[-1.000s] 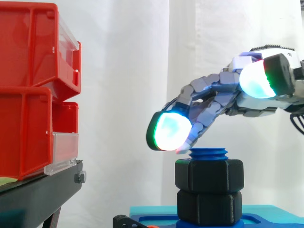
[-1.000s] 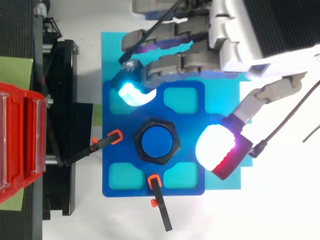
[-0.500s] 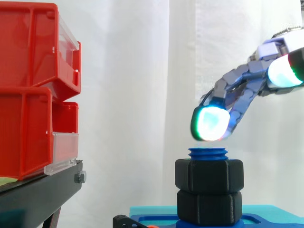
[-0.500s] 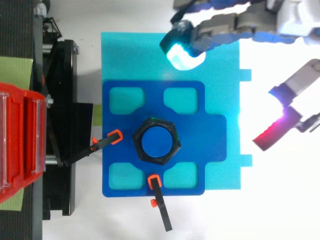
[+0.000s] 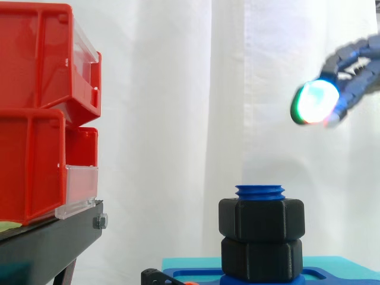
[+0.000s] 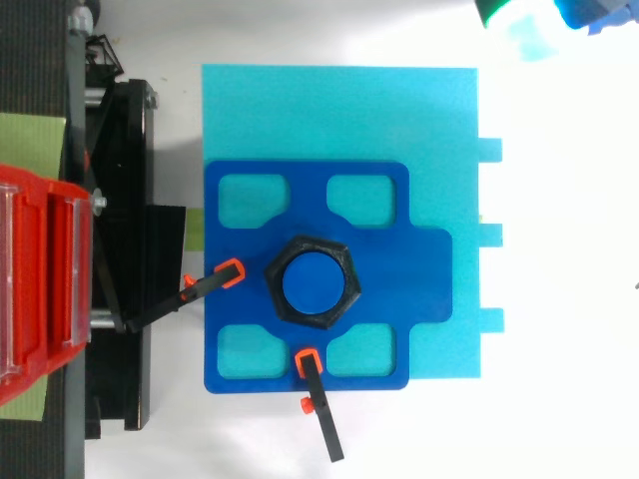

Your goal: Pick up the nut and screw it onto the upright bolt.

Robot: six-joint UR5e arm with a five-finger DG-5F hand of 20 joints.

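**Robot hand lit in cyan and green**

The robot's hand (image 5: 356,89) is made of short blue-grey links, strung one after another like chain segments. Its thick, rounded fingertip pad (image 5: 313,102) glows white-cyan at the centre and shades to green along one rim, against a dark backing. Seen from above, the same fingertip pad (image 6: 526,24) shows pale cyan with a green edge and bright blue alongside.

A white table (image 6: 559,399) carries everything. Flat on it, from the centre to the upper middle of the top view, lies a cyan plate (image 6: 339,110), with small tabs on its right edge. Just beside the plate, along the left of the frame, stands a black stand (image 6: 115,200), with a green sheet (image 6: 30,140) showing beneath it. The lower half of the plate bears a blue fixture (image 6: 424,269).
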